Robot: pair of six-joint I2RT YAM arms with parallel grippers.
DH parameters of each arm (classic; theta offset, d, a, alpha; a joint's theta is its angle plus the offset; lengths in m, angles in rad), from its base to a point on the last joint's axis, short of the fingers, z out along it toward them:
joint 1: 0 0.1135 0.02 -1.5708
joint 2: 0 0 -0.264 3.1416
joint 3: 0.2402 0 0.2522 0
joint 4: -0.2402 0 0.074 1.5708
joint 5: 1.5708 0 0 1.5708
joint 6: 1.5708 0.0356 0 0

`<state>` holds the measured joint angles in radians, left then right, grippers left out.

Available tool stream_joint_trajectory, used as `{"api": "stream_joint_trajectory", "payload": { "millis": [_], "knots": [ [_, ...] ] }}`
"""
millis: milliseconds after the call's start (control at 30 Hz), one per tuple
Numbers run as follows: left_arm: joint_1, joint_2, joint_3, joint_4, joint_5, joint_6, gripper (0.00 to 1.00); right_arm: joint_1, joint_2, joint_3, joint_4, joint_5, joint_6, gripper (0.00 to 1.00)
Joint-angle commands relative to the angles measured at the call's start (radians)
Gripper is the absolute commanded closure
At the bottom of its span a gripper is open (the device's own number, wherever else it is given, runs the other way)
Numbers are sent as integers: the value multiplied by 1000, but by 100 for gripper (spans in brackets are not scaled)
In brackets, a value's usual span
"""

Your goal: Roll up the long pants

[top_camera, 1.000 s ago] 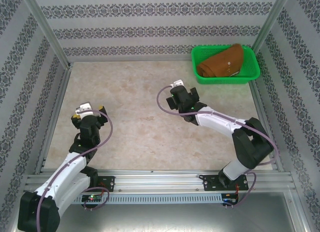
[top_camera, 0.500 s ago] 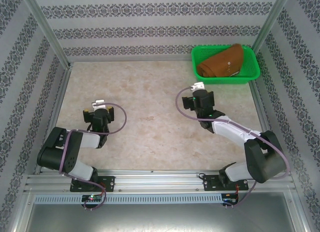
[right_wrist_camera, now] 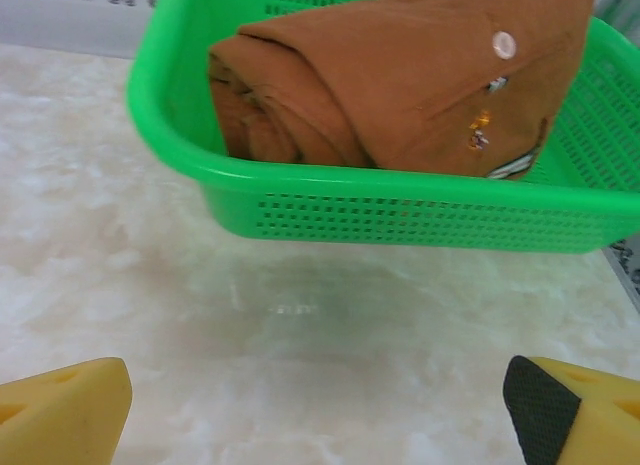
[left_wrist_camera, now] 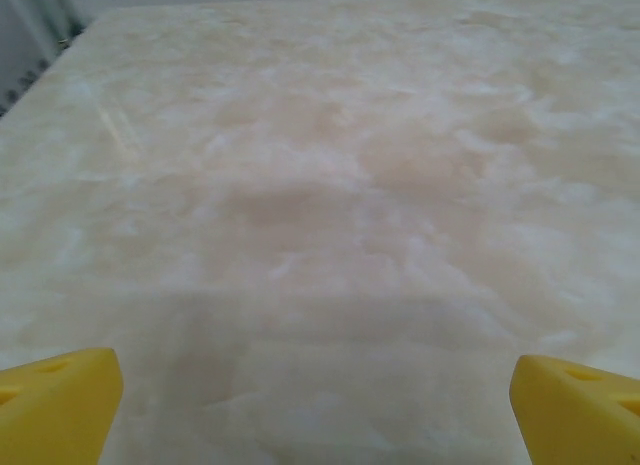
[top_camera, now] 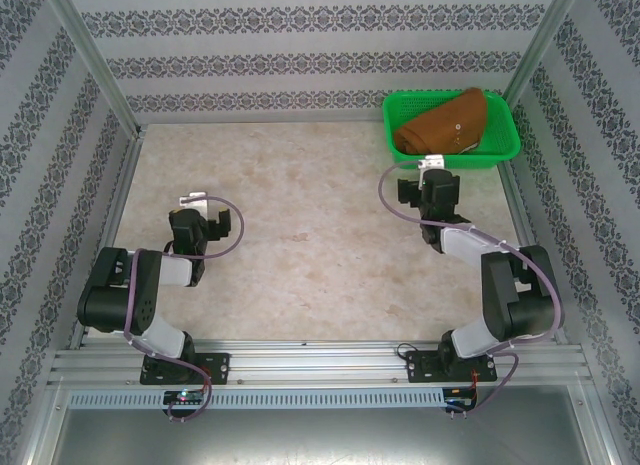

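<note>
The long pants [top_camera: 443, 124] are a rust-brown bundle lying folded inside the green basket [top_camera: 505, 150] at the table's back right; the right wrist view shows them [right_wrist_camera: 400, 80] close up with a white button, behind the basket's near wall [right_wrist_camera: 400, 220]. My right gripper [top_camera: 428, 178] hangs just in front of the basket, open, its yellow fingertips [right_wrist_camera: 60, 410] wide apart over bare table and nothing between them. My left gripper [top_camera: 199, 210] sits low at the table's left, also open, with yellow fingertips [left_wrist_camera: 55, 405] spread over the marble surface.
The marble-patterned table [top_camera: 300, 235] is bounded by patterned walls and metal frame posts [top_camera: 95, 60]. An aluminium rail [top_camera: 320, 365] carrying both arm bases runs along the near edge. The basket stands close to the right wall.
The right gripper has moved right and back, toward the basket's front wall. The left arm has folded down, its gripper staying on the left. Both stayed open.
</note>
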<state>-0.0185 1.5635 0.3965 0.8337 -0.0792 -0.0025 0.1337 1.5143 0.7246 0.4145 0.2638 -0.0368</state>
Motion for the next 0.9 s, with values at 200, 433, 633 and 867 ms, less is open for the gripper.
{"api": "stream_joint_trajectory", "payload": {
  "millis": [200,433,633,867],
  "knots": [
    [2,-3,7,14,71,13,0,-81,-131,-89,21,-93,42,4],
    [2,-3,10,9,75,12,0,-94,-123,-161,64,-166,59,5],
    [4,-3,11,7,78,11,0,-119,-40,-311,398,-197,86,4],
    [4,-3,12,4,81,10,0,-80,-2,-357,519,-135,52,2]
  ]
}}
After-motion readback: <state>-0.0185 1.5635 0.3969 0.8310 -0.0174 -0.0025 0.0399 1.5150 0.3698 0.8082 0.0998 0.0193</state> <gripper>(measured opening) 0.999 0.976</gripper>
